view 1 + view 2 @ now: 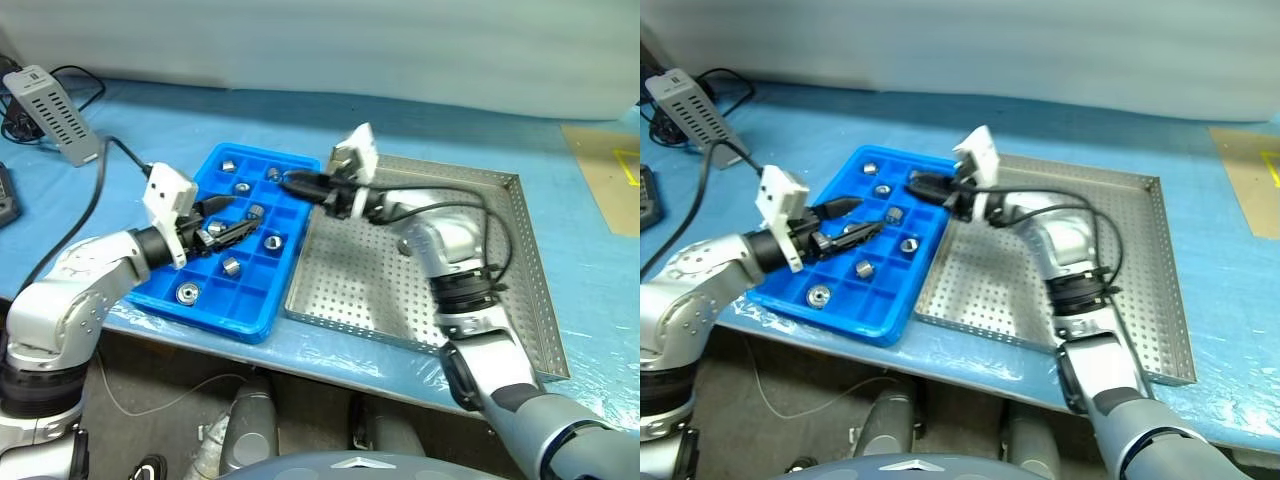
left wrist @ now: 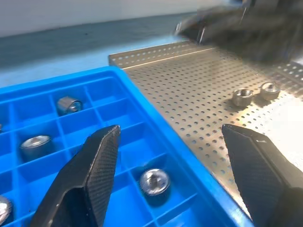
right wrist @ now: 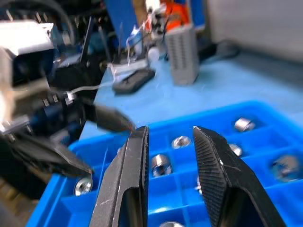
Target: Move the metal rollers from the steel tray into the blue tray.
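The blue tray (image 1: 200, 312) lies left of the steel tray (image 1: 350, 285), and the two touch. Several metal rollers (image 1: 271, 241) sit in the blue tray's compartments. Two more rollers (image 2: 242, 97) lie on the steel tray's perforated floor. My left gripper (image 1: 240, 215) hovers over the middle of the blue tray, open, with nothing between its fingers (image 2: 102, 156). My right gripper (image 1: 288, 183) reaches leftward above the blue tray's right rim. In the right wrist view its fingers (image 3: 132, 165) stand apart and empty above the compartments.
A grey power adapter (image 1: 50, 100) with black cables lies at the back left. A dark object (image 1: 5, 195) sits at the left edge. A tan sheet with yellow marking (image 1: 610, 165) is at the far right. Both trays sit close to the table's front edge.
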Controlling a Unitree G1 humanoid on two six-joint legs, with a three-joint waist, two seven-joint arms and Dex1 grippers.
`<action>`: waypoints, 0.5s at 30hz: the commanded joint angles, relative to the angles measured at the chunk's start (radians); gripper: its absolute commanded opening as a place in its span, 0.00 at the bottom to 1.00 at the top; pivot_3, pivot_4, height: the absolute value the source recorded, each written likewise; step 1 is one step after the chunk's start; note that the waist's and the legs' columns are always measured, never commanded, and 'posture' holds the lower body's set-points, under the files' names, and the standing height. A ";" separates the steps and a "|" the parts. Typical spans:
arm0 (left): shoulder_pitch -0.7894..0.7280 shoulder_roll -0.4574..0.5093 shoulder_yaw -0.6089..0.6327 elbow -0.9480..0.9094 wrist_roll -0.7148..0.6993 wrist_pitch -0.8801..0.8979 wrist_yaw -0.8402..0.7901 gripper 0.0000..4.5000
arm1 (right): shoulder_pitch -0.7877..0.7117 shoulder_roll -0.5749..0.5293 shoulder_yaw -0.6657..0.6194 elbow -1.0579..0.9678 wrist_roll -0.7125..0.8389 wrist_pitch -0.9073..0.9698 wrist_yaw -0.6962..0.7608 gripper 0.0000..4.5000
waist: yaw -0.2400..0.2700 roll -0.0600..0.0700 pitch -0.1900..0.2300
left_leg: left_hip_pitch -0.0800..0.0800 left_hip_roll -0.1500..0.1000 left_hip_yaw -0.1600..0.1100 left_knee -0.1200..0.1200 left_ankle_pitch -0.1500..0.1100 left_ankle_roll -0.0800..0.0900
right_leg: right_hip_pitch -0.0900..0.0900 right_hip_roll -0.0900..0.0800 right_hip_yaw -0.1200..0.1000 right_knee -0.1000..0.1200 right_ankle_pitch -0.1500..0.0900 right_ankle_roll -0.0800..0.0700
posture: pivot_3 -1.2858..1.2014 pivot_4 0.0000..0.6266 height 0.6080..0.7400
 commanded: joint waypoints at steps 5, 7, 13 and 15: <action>-0.096 -0.044 -0.094 0.096 0.051 -0.082 -0.082 0.81 | 0.174 -0.269 -0.145 -0.147 0.044 0.058 0.008 0.33 | -0.004 -0.001 0.000 | 0.005 0.000 0.000 0.000 0.000 0.001 | 0.006 0.000 0.000 -0.002 0.000 0.000 | 0.50 0.24 1.00; -0.107 -0.051 -0.106 0.123 0.068 -0.100 -0.096 0.81 | 0.254 -0.322 -0.160 -0.163 0.050 0.041 0.033 0.33 | -0.010 0.000 0.000 | 0.006 0.000 0.000 -0.001 -0.001 0.001 | 0.007 0.000 0.000 -0.003 0.000 0.000 | 0.48 0.24 1.00; -0.154 -0.086 -0.142 0.211 0.120 -0.154 -0.125 0.81 | 0.363 -0.327 -0.191 -0.120 0.050 -0.024 0.007 0.33 | -0.054 0.000 0.000 | 0.008 -0.001 0.001 0.001 -0.001 0.003 | 0.008 0.000 0.002 -0.001 0.000 0.000 | 0.47 0.24 1.00; -0.169 -0.090 -0.150 0.240 0.142 -0.176 -0.133 0.81 | 0.378 -0.315 -0.157 -0.108 0.017 -0.060 -0.004 0.33 | -0.060 0.000 0.000 | 0.010 0.000 0.001 0.001 -0.002 0.004 | 0.009 0.000 0.002 -0.001 0.000 -0.001 | 0.47 0.24 1.00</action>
